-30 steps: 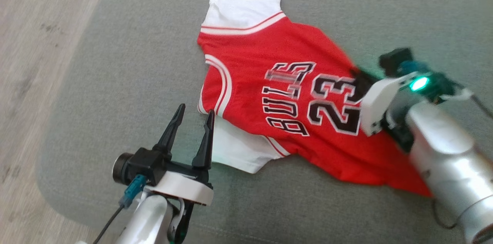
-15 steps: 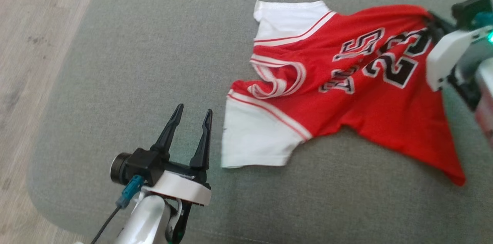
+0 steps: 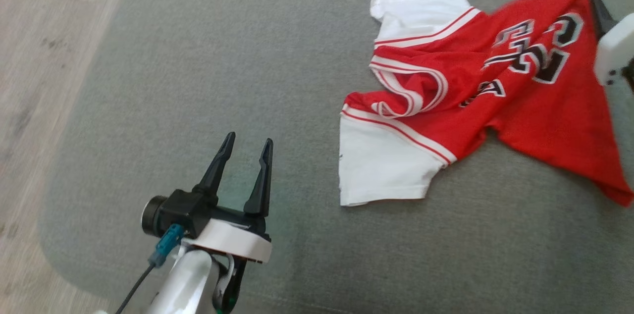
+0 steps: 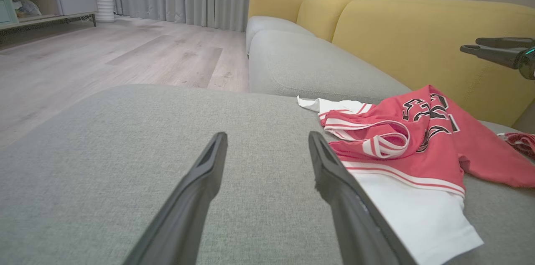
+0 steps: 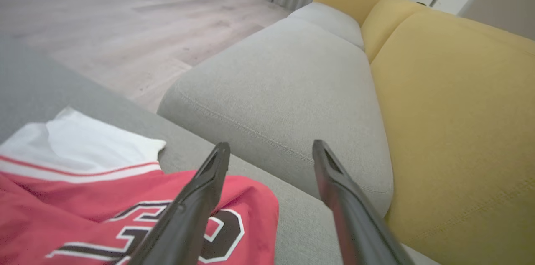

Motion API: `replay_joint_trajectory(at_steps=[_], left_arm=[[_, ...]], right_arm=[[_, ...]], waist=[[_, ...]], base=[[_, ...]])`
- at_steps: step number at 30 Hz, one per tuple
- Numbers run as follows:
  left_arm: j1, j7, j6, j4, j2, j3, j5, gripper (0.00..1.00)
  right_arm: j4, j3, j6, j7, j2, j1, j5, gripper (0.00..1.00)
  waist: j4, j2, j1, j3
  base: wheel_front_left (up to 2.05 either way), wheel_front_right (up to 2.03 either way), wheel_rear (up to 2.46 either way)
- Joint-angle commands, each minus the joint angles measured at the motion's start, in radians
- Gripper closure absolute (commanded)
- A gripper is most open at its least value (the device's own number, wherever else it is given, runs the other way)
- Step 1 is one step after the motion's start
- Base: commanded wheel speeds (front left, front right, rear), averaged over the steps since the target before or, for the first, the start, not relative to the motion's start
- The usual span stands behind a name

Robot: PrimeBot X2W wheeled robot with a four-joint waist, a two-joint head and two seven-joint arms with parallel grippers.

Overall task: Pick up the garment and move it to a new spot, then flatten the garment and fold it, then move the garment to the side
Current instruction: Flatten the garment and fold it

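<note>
Lying rumpled, far right on cushion (image 3: 247, 56): jersey (image 3: 520, 101). Left gripper (image 3: 249, 138), right gripper (image 5: 271, 144): both spread, empty. Relocation likely done; flattening next, calling for corner grips.

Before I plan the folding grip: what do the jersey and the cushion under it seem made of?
Jersey: thin soft knit, perhaps polyester, matte; it rumples into loose folds. Cushion: grey woven upholstery fabric, matte; coarse weave texture shows close up.
</note>
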Motion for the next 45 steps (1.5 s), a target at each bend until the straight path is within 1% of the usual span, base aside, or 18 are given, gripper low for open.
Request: replay_joint_trajectory(at_steps=[1, 5, 9, 12, 14, 16, 19, 22, 25, 28, 31, 39, 45], left_arm=[[-0.027, -0.006, 0.006, -0.03, 0.002, 0.035, 0.001, 0.0], [-0.015, -0.006, 0.004, -0.029, 0.002, 0.05, 0.015, 0.0], [0.002, -0.006, 0.001, -0.029, 0.002, 0.068, 0.027, 0.0], [0.017, -0.006, -0.001, -0.028, 0.003, 0.084, 0.033, 0.0], [0.027, -0.006, -0.003, -0.027, 0.004, 0.092, 0.038, 0.0], [0.036, -0.006, -0.004, -0.028, 0.004, 0.098, 0.041, 0.0], [0.045, -0.006, -0.007, -0.028, 0.004, 0.104, 0.046, 0.0], [0.048, -0.006, -0.01, -0.027, 0.004, 0.107, 0.05, 0.0], [0.044, -0.006, -0.014, -0.025, 0.004, 0.108, 0.055, 0.0], [0.036, -0.006, -0.017, -0.025, 0.004, 0.108, 0.059, 0.0], [0.028, -0.006, -0.02, -0.024, 0.003, 0.1, 0.059, 0.0], [0.01, -0.006, -0.024, -0.023, 0.003, 0.086, 0.05, 0.0], [-0.003, -0.006, -0.027, -0.019, 0.002, 0.082, 0.049, 0.0]], right_arm=[[-0.016, -0.016, -0.001, -0.025, 0.017, -0.004, -0.003, 0.0], [-0.055, -0.126, -0.001, -0.054, 0.084, 0.054, -0.006, 0.0], [-0.249, -0.282, -0.001, -0.056, 0.153, 0.189, -0.041, 0.0], [-0.404, -0.414, -0.001, -0.056, 0.231, 0.342, -0.08, 0.0], [-0.502, -0.495, -0.001, -0.056, 0.295, 0.452, -0.113, 0.0], [-0.581, -0.542, -0.001, -0.056, 0.356, 0.56, -0.148, 0.0], [-0.659, -0.582, -0.001, -0.056, 0.404, 0.697, -0.176, 0.0], [-0.697, -0.597, -0.001, -0.056, 0.417, 0.769, -0.19, 0.0], [-0.713, -0.63, -0.001, -0.045, 0.419, 0.784, -0.226, 0.0], [-0.712, -0.684, -0.001, 0.02, 0.42, 0.793, -0.372, 0.0], [-0.708, -0.726, -0.001, 0.077, 0.42, 0.805, -0.454, 0.0], [-0.693, -0.796, -0.001, 0.167, 0.42, 0.788, -0.552, 0.0], [-0.671, -0.799, -0.001, 0.198, 0.42, 0.756, -0.606, 0.0]], waist=[[-0.018, 0.0, -0.0001, -0.017], [-0.063, 0.0, -0.0001, -0.053], [-0.118, 0.0, -0.0001, -0.087], [-0.157, 0.0, -0.0001, -0.107], [-0.18, 0.0, -0.0001, -0.118], [-0.199, 0.0, -0.0001, -0.123], [-0.222, 0.0, -0.0001, -0.126], [-0.239, 0.0, -0.0001, -0.122], [-0.247, 0.0, -0.0001, -0.115], [-0.245, 0.0, -0.0001, -0.103], [-0.234, 0.0, -0.0001, -0.092], [-0.203, 0.0, -0.0001, -0.06], [-0.187, 0.0, -0.0001, -0.036]], base=[[0.0, 0.0, 0.0], [0.0, 0.0, 0.0], [0.0, 0.0, 0.0], [0.0, 0.0, 0.0], [0.0, 0.0, 0.0], [0.0, 0.0, 0.0], [0.0, 0.0, 0.0], [0.0, 0.0, 0.0], [0.0, 0.0, 0.0], [0.0, 0.0, 0.0], [0.0, 0.0, 0.0], [0.0, 0.0, 0.0], [0.0, 0.0, 0.0]])
